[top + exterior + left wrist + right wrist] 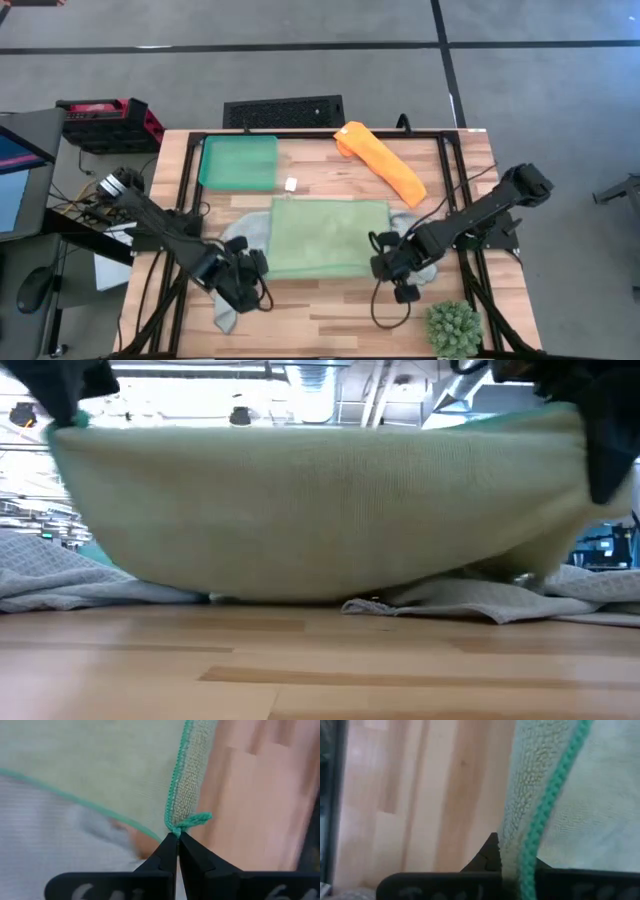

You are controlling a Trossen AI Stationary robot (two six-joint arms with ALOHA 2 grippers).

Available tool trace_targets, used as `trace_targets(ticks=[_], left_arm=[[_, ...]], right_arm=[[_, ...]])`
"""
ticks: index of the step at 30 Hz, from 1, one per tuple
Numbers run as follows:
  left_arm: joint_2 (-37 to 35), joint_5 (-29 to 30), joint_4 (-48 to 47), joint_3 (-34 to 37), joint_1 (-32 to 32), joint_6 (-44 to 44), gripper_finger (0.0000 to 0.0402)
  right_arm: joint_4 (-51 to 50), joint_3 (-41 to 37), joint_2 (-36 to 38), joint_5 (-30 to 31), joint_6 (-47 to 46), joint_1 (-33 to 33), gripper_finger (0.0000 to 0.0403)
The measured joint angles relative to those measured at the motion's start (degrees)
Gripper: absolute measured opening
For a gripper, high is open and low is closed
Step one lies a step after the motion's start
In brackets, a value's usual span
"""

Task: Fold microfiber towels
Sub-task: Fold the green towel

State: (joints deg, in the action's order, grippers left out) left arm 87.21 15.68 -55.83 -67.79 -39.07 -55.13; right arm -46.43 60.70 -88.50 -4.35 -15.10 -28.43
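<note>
Pinching the near corners of the light green towel (328,238), the left gripper (257,264) and right gripper (383,264) stood clenched on its stitched edge, the cloth sagging between them above the wooden table (330,310). Grey towels (243,236) lay beneath it. Farther back rested the green tray (238,163) and the orange towel (382,161).

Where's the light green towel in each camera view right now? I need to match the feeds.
High view: light green towel at table centre, between both arms.
Low view: fills the upper picture, lifted, sagging.
Left wrist view: corner pinched in the left tool.
Right wrist view: edge in the right tool.
Shared landmark: its darker green stitched hem.
</note>
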Motion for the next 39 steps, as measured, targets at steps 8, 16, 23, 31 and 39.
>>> trace_targets(ticks=[8,16,23,31,39], left_arm=[[7.41,-5.01,4.96,-0.04,-0.53,0.23,0.0],[7.5,-0.37,1.88,-0.04,2.64,-0.55,0.0],[7.24,3.75,-4.69,-0.11,8.42,-2.18,0.0],[7.22,6.14,-6.84,-0.04,14.61,0.74,0.0],[7.24,9.16,-7.08,-0.04,19.57,2.87,0.0]], right_arm=[[0.46,-0.01,-2.78,-1.94,-1.5,-1.23,0.0006],[-3.18,-0.01,-1.43,-1.56,-1.63,2.1,0.0007],[-8.34,-0.06,-0.62,2.42,-1.21,8.38,0.0008],[-9.84,-0.08,-0.62,5.94,3.59,16.72,0.0008],[-11.92,-0.08,-0.86,10.46,7.78,23.93,0.0008]])
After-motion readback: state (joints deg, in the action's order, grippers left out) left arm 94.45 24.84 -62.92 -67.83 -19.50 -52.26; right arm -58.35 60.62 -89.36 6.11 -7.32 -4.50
